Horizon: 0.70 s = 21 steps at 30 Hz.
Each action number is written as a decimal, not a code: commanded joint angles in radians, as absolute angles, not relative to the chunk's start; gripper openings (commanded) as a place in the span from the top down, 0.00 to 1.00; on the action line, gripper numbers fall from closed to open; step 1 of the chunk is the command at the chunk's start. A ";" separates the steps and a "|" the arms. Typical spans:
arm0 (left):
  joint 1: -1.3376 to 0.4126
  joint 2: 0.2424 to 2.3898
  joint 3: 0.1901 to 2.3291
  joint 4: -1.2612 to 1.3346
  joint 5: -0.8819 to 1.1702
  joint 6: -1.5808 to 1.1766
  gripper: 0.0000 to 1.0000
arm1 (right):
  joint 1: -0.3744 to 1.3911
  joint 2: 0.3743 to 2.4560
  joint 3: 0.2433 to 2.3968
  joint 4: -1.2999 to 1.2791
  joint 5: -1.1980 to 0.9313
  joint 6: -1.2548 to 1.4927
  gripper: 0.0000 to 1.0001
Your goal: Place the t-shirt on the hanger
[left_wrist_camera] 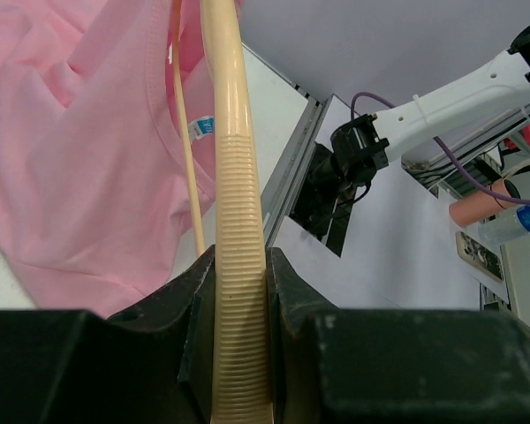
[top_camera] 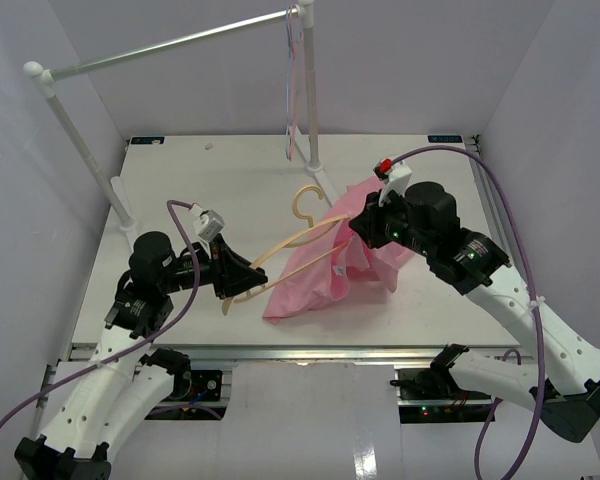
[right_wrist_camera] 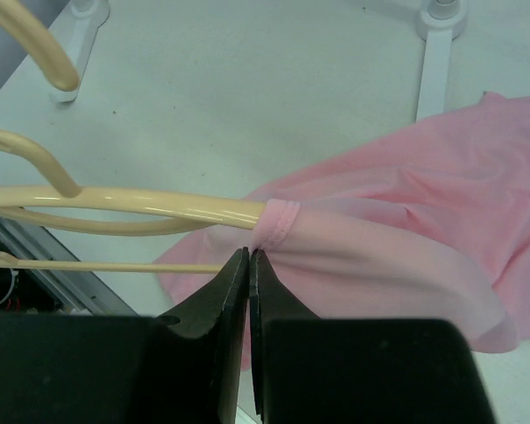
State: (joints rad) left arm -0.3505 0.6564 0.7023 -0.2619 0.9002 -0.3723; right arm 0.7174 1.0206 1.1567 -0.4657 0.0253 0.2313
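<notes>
Pink soft cotton t-shirt [top_camera: 315, 285] drapes mid-frame onto the table [top_camera: 180, 180], collar threaded by one arm of the pale tan plastic hanger [top_camera: 290, 250], whose ribbed end my left end effector [left_wrist_camera: 241, 265] clamps while my right end effector [right_wrist_camera: 248, 256] pinches cloth, so I judge an uneven tug could slip the collar off.

The hanger [top_camera: 300, 237] [left_wrist_camera: 234, 221] [right_wrist_camera: 159, 205] is pale tan plastic with 2 round arms, a thin lower bar and a small hook. It lies slanted just in front of the white rack post [top_camera: 311, 130], hook toward the post, 1 ribbed arm end reaching front-left of it. The other arm is pushed into the neck opening of the plain light pink t-shirt [top_camera: 320, 280] [left_wrist_camera: 79, 159] [right_wrist_camera: 406, 203], whose collar band rings it, and the cloth droops bunched and creased front-right of the post.
</notes>
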 commanded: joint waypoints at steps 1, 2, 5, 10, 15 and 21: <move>-0.362 0.712 0.668 -0.033 0.964 -0.420 1.00 | 0.719 1.052 1.229 -0.484 -0.054 0.192 0.92; -0.367 0.729 0.661 -0.022 0.980 -0.413 1.00 | 0.718 1.057 1.235 -0.490 -0.058 0.184 0.92; -0.381 0.757 0.648 -0.017 0.996 -0.377 1.00 | 0.719 1.075 1.254 -0.503 -0.090 0.170 0.92; -0.404 0.781 0.620 0.042 0.953 -0.361 1.00 | 0.745 1.089 1.264 -0.486 -0.130 0.176 0.92; -0.423 0.809 0.595 0.150 0.973 -0.394 1.00 | 0.765 1.089 1.250 -0.467 -0.158 0.178 0.91; -0.428 0.821 0.562 0.208 1.031 -0.415 1.00 | 0.771 1.082 1.238 -0.463 -0.162 0.161 0.88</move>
State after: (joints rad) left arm -0.4166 0.8288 0.5714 0.0946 0.9567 -0.4076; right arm 0.7619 1.0946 1.2144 -0.5003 -0.1293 0.1840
